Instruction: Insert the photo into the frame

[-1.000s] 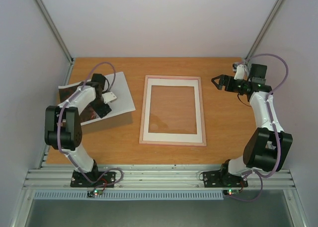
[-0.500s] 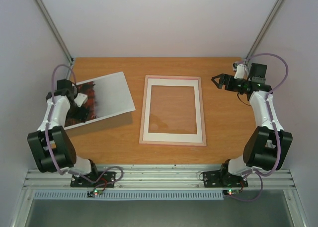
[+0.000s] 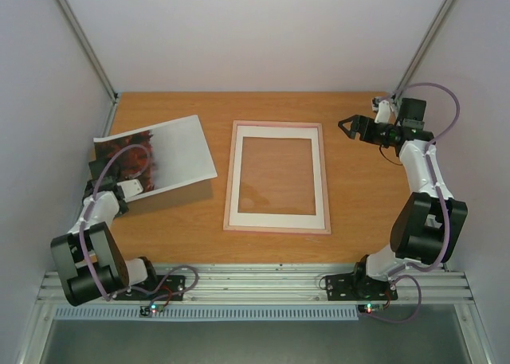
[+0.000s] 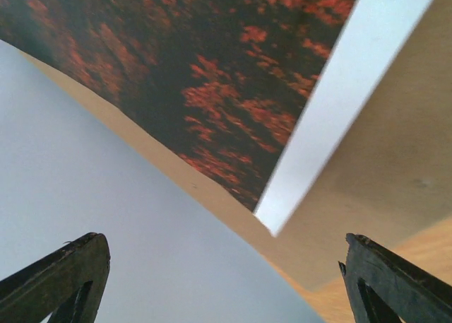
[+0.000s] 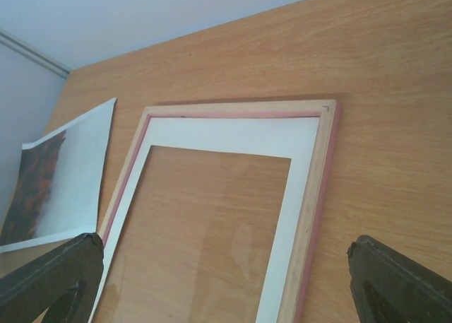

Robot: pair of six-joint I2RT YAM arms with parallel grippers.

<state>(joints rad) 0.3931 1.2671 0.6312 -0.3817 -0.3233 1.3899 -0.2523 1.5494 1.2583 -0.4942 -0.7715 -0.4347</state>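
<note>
**Photo not in frame yet, both grippers empty**

Task barely begun, as I judge it. The photo (image 3: 171, 153) lies on the table (image 3: 358, 197) at the far left, its right corner close to the frame (image 3: 326, 181), picture side up, red trees toward the left wall. In the left wrist view one corner of it curls up off the wood, with shadow under it.

The left gripper (image 4: 222, 242) sits low at the photo's near-left corner, jaws wide, nothing between them. No grip on the print. The right gripper (image 5: 226, 242) hovers beyond the frame's far right corner, jaws also wide and empty.

The frame lies flat mid-table. Inside it sits a white mat (image 3: 277, 135), and through the mat's opening the clear pane (image 3: 275, 177) shows bare wood underneath. No print in there. No backing board in view.

Left to do, as far as I can tell: pick up the photo, carry it over, and lay it square in the frame.
</note>
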